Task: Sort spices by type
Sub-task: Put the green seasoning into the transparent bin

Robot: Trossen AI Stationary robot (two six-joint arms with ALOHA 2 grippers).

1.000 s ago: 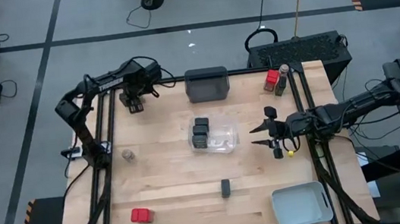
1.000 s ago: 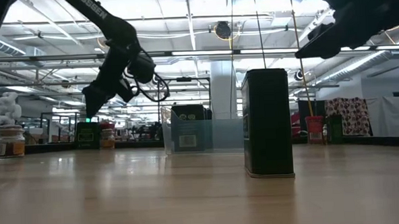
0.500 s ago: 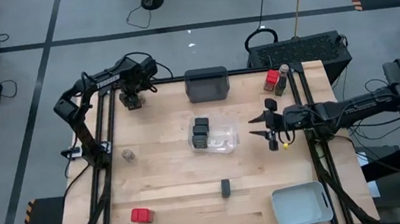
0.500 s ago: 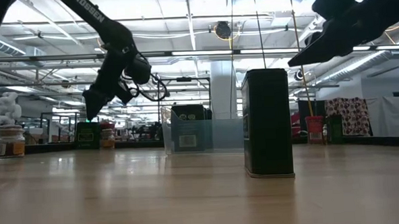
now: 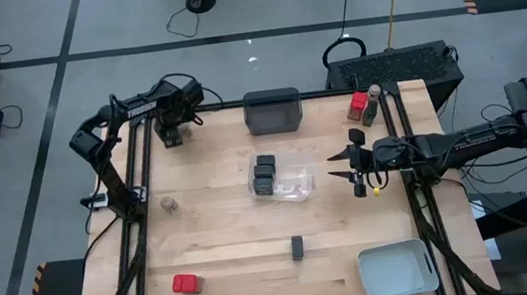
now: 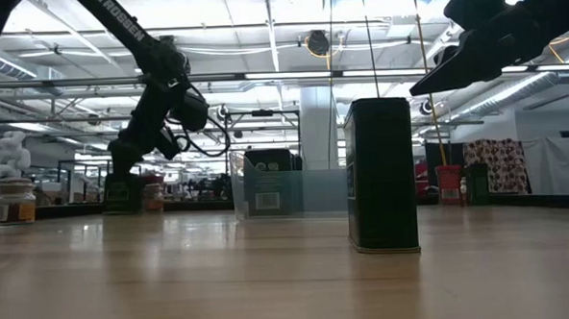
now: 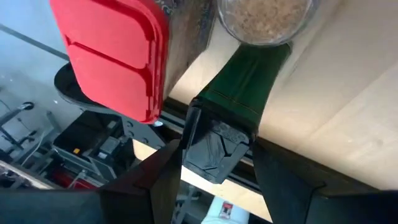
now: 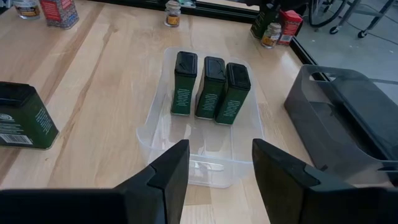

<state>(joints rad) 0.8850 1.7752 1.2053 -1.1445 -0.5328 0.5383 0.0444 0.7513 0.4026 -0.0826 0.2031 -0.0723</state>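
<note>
While the left claw (image 5: 173,136) is hanging over the tabletop's (image 5: 222,223) far left corner, we are seeing its fingers apart, straddling a dark green tin (image 7: 239,102) without pressing on it. A red-topped container (image 7: 115,53) and a round clear jar (image 7: 264,18) of pale grains are standing just beside that tin. The right claw (image 5: 352,172) is hovering above the tabletop near its right edge, fingers apart and holding nothing, pointing toward the clear tray (image 5: 293,182) at the centre. We are counting three black boxy tins (image 8: 211,84) standing side by side at one end of that tray. Another black tin (image 5: 297,247) is standing alone on the bare wood nearer the front edge, well apart from the tray. A red-topped block (image 5: 184,282) is lying near the front left corner, and a small round jar (image 5: 168,205) is sitting by the left edge. Three more containers (image 5: 364,105), one red-topped, are standing at the far right corner. A dark grey tray (image 5: 272,111) is resting at the far edge, and a pale grey tray (image 5: 396,269) is sitting at the front right corner; we cannot tell what the dark one holds.
</note>
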